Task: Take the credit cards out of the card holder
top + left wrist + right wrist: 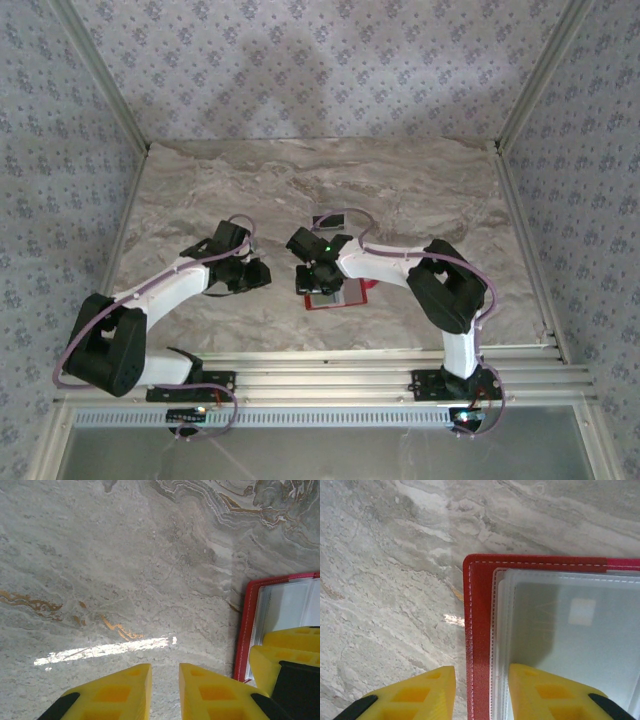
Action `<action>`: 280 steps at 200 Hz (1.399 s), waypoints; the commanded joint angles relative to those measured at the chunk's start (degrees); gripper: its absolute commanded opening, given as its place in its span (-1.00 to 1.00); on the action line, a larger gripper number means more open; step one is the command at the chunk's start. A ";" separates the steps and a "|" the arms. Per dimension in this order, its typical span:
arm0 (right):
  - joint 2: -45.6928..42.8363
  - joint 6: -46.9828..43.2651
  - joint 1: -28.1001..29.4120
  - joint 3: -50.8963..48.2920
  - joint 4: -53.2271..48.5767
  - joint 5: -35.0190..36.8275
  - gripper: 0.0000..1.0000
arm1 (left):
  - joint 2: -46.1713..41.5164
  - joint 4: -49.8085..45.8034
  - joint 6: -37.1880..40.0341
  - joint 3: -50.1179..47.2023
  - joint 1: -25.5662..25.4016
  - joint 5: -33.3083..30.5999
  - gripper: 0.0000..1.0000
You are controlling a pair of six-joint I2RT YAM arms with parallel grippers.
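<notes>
- The left gripper [165, 692] hung low over bare table, just left of the wallet, its yellow fingers nearly together with only a thin gap and nothing between them. It looked parked close by, probably ready to steady the wallet when needed.
- The wallet [479, 630] lay open and flat near the middle of the table, close to the near edge, its red border facing up around a stack of pale clear sleeves [570, 645]. Lying open like that, its pockets could be reached from above. I could not tell whether any card sat inside them.
- The right gripper [481, 680] stood directly over the wallet's left edge, jaws partly apart. One finger was on the table side of the red border and the other over the sleeves. This looked like a line-up to catch the edge of a sleeve or a card, but nothing was visibly pinched.
- One small card [330, 220] lay loose on the table beyond the wallet, just behind the right gripper, seemingly set aside out of the way.
- The table [200, 190] was a grey-beige marbled surface with brown veins, smooth enough that a thin card would likely be hard to lift off it. A bright patch of light [100, 650] fell across it by the left gripper.
- Walls [300, 60] with a small flower pattern closed in three sides, and a ribbed metal rail [330, 365] along the near edge carried both arm bases.
</notes>
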 commanded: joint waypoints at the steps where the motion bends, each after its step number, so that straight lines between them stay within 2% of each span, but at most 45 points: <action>1: -1.67 -0.52 0.25 -0.68 -3.51 1.68 -0.29 | -1.28 -1.28 0.58 0.84 0.28 0.98 -0.56; 162: -2.39 -3.43 -1.91 -2.43 -5.97 2.37 -0.27 | 0.10 -0.93 -0.27 1.55 0.19 1.16 -0.56; 280: -2.81 -5.32 -2.17 -0.45 -14.31 10.94 -0.22 | 0.66 -0.93 -1.00 2.31 -0.24 1.13 -0.56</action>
